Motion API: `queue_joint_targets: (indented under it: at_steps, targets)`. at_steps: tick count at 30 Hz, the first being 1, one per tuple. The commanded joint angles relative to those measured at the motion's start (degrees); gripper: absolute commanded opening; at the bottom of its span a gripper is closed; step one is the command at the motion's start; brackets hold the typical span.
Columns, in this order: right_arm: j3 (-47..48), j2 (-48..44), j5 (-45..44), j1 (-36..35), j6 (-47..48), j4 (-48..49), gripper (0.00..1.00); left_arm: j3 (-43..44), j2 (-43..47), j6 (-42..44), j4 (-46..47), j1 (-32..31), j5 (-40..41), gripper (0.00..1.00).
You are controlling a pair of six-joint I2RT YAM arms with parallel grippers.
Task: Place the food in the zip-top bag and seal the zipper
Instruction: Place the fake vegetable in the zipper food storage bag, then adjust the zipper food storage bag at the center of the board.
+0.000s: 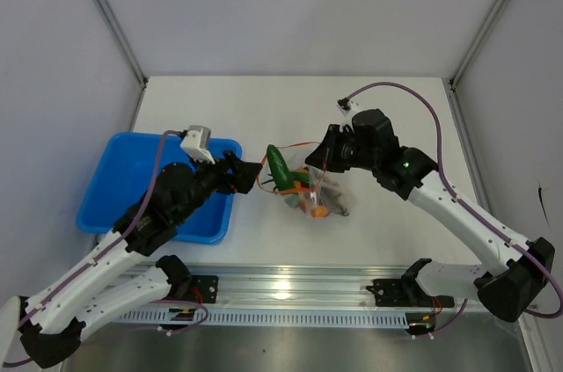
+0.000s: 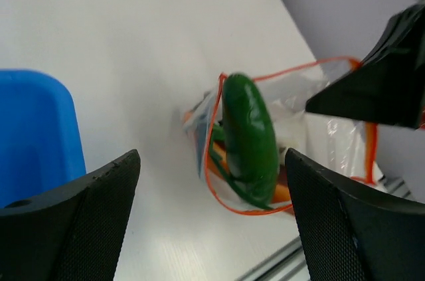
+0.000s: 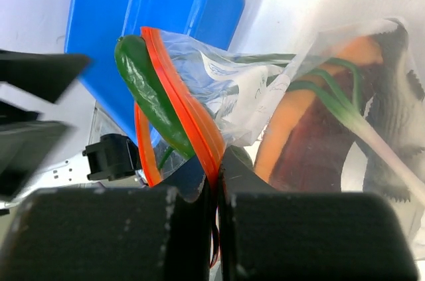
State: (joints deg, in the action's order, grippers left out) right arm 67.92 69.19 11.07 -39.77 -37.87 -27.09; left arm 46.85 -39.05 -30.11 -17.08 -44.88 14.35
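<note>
The right gripper (image 3: 216,185) is pressing its two fingers tightly together on the zipper (image 3: 180,98), pinching the red-orange strip at the mouth of the zip-top bag (image 3: 252,88) and holding that edge up, while the bag's lower part is resting on the table (image 1: 220,108). The left gripper (image 1: 255,170) is standing just to the left of the bag's mouth with its jaws spread wide. Its black fingers (image 2: 99,214) are gripping nothing and are touching neither the bag nor the food. Between the two grippers the mouth is gaping, with the strip curving in a loose loop. A thick, glossy green pod (image 2: 249,138) is sitting in that mouth, its lower end tucked among the plastic and its upper end poking out past the strip on the side facing the left gripper. Deeper inside the bag, towards its closed end, the dark-red meat slab (image 3: 312,155) is lying with its orange-tan rim showing through the clear plastic. The thin green stalks (image 3: 339,88) are running across the slab, also inside the bag. Whether the pod's lower end is touching the slab cannot be told. The blue tray (image 1: 114,187) is sitting on the table well to the left of the bag, beyond the left gripper and partly under that arm.
</note>
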Motion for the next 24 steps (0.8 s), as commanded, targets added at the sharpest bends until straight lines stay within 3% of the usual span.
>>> queue_joint_targets:
  at_steps: [1, 8, 10, 12, 16, 19, 20, 24]
  targets:
    - [1.34, -1.95, 2.64, 0.48, 0.08, 3.54, 0.0, -2.46, -1.55, -2.93, -0.94, -0.29, -5.2, 0.9]
    - [1.42, -2.39, 2.9, 0.57, -0.01, 3.27, 0.0, -0.97, -8.85, -4.61, -2.52, -0.29, -6.96, 0.79]
    - [1.25, -2.48, 2.82, 0.57, 0.07, 3.27, 0.0, -0.45, -10.08, -4.7, -2.52, -0.29, -6.7, 0.7]
    - [1.25, -2.74, 2.38, 0.57, 0.25, 3.01, 0.0, -0.01, -10.78, -4.78, -2.69, -0.29, -6.44, 0.48]
    - [1.16, -2.83, 1.85, 0.66, 0.51, 2.57, 0.0, -0.09, -10.87, -4.78, -1.64, -0.29, -8.19, 0.29]
    - [0.99, -2.57, 1.76, 0.66, 0.69, 2.48, 0.0, 0.43, -10.87, -4.78, -0.94, -0.29, -10.21, 0.05]
    - [0.72, -2.39, 1.76, 0.57, 0.86, 2.31, 0.0, 0.61, -10.87, -4.61, -0.5, -0.21, -11.0, 0.01]
    - [1.51, -0.9, 0.28, 0.66, 2.79, 1.08, 0.0, 2.89, -11.31, -3.12, 3.71, -0.2, -19.6, 0.01]
